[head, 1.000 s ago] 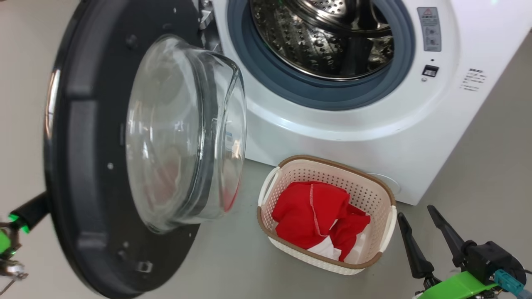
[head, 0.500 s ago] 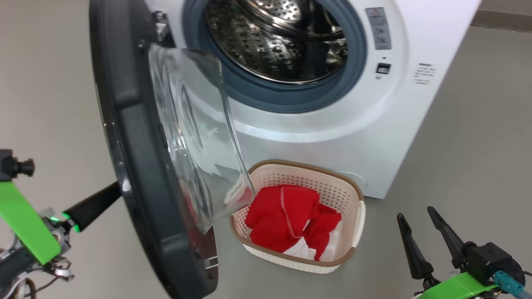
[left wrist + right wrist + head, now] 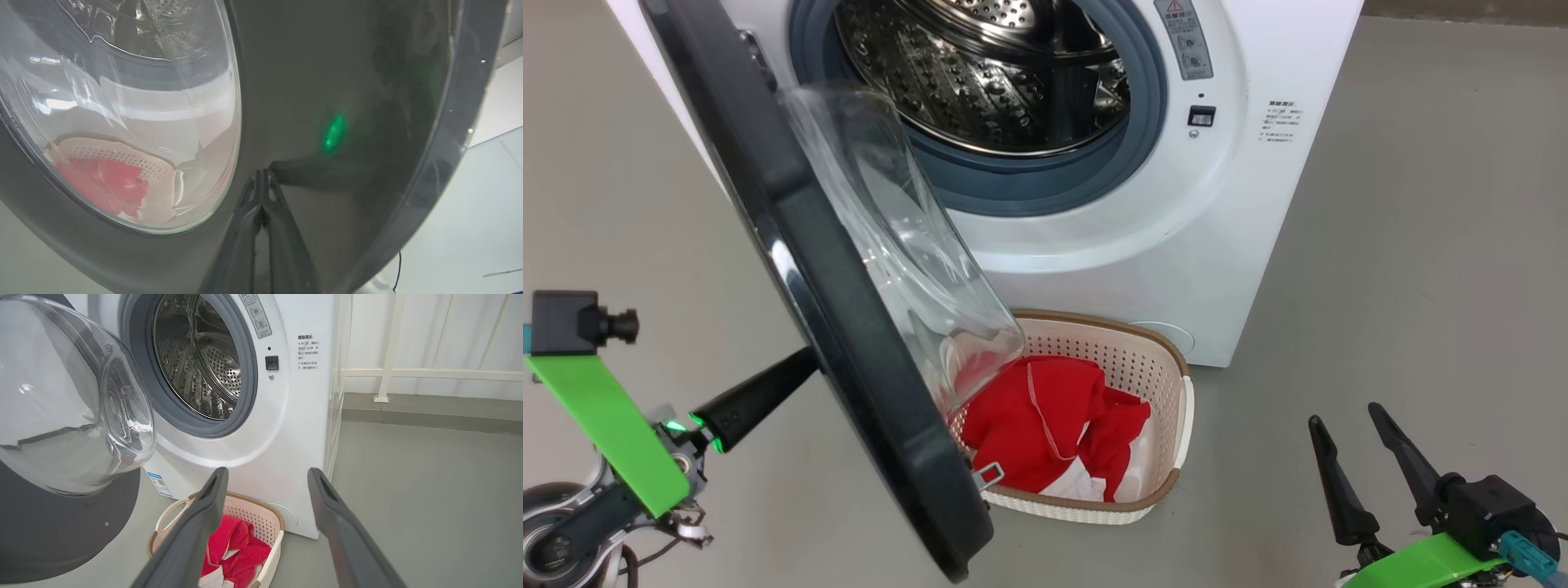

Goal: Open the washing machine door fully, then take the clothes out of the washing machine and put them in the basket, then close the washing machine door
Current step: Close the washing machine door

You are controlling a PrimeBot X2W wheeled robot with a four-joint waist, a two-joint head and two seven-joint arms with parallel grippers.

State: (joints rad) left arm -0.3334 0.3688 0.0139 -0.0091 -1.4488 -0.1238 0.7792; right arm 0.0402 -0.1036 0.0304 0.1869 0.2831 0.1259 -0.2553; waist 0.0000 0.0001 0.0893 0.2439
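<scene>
Since the earlier frame the washing machine door (image 3: 841, 327) has swung from nearly face-on to edge-on. It is now a dark diagonal across the left half of the head view, and its glass bowl overlaps the left end of the basket (image 3: 1172, 384). The left claw (image 3: 262, 175), fingers pinched together, touches its tips to the door's glossy outer face. The right claw (image 3: 1342, 414) hangs spread wide and empty at lower right. The clothes (image 3: 1045, 425) lie in the basket on the floor, just before the washing machine (image 3: 1241, 204), whose drum (image 3: 980, 73) gapes at top centre.
</scene>
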